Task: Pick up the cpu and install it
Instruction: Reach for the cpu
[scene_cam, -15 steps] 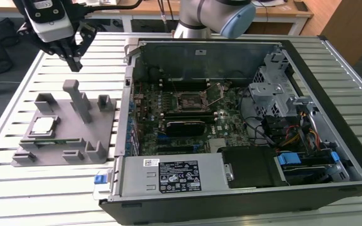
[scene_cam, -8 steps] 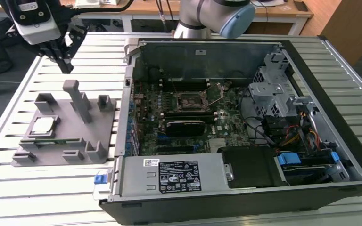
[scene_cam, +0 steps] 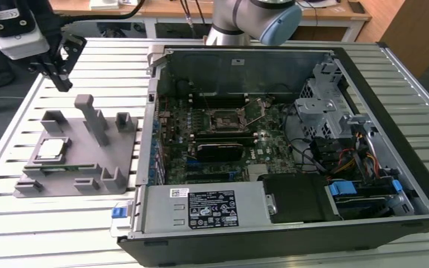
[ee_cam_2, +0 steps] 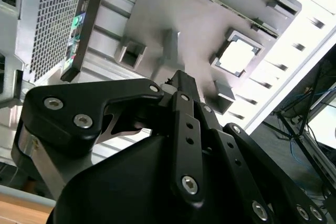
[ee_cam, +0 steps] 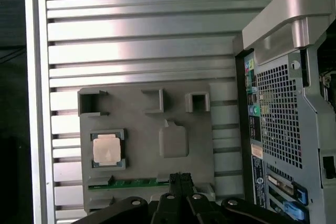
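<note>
Near the exterior view's left, the cpu lies flat in a pocket of the grey fixture. Farther back, the end effector hangs above, empty, fingers seemingly pressed together. Descending like that could strike the chip's lid.

Arm cut off by exterior view's edge, fixture block partly behind hand in wrist views

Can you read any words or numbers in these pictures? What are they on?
No text reads clearly.
Black label on the power supply: too small to read.
White sticker next to it: too small.
Stickers on the case back: blurred.
</note>
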Controlling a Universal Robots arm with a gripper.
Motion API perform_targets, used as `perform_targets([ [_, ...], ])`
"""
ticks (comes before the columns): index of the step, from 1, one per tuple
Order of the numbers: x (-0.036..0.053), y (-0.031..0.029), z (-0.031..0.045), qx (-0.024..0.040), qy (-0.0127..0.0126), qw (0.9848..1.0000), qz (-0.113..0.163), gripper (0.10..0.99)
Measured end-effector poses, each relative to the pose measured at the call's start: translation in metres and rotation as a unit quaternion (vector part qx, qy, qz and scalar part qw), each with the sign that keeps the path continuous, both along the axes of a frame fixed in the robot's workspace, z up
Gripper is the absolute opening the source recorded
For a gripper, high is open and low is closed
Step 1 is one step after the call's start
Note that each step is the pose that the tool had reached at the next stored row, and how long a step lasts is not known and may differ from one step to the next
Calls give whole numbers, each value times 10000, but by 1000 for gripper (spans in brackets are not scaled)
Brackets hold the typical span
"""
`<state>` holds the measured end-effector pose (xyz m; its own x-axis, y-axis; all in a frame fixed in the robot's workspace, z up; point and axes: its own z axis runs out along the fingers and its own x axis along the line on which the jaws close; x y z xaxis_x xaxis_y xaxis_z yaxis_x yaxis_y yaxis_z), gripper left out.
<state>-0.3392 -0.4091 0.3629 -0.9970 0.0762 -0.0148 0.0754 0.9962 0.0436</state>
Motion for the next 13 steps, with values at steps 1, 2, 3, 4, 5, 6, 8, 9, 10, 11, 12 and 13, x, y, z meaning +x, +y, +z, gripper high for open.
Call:
perform_targets([
  [1, -47, 0, -2, 0, 0, 10000, 0, 106],
  [2, -94, 0, -2, 0, 0, 10000, 0, 106],
  [3, -139, 0, -4, 0, 0, 10000, 0, 106],
  [4, -184, 0, -4, 0, 0, 10000, -1, 106],
  [5, -229, 0, -4, 0, 0, 10000, -1, 106],
  [6, -274, 0, -6, 0, 0, 10000, -1, 106],
  [8, -361, 0, -7, 0, 0, 10000, 0, 106],
  [9, -403, 0, -8, 0, 0, 10000, 0, 106],
  [10, -445, 0, -9, 0, 0, 10000, 0, 106],
  [11, -487, 0, -11, 0, 0, 10000, -1, 106],
  [12, -523, 0, -13, 0, 0, 10000, -1, 106],
  [13, -556, 0, -15, 0, 0, 10000, -1, 106],
])
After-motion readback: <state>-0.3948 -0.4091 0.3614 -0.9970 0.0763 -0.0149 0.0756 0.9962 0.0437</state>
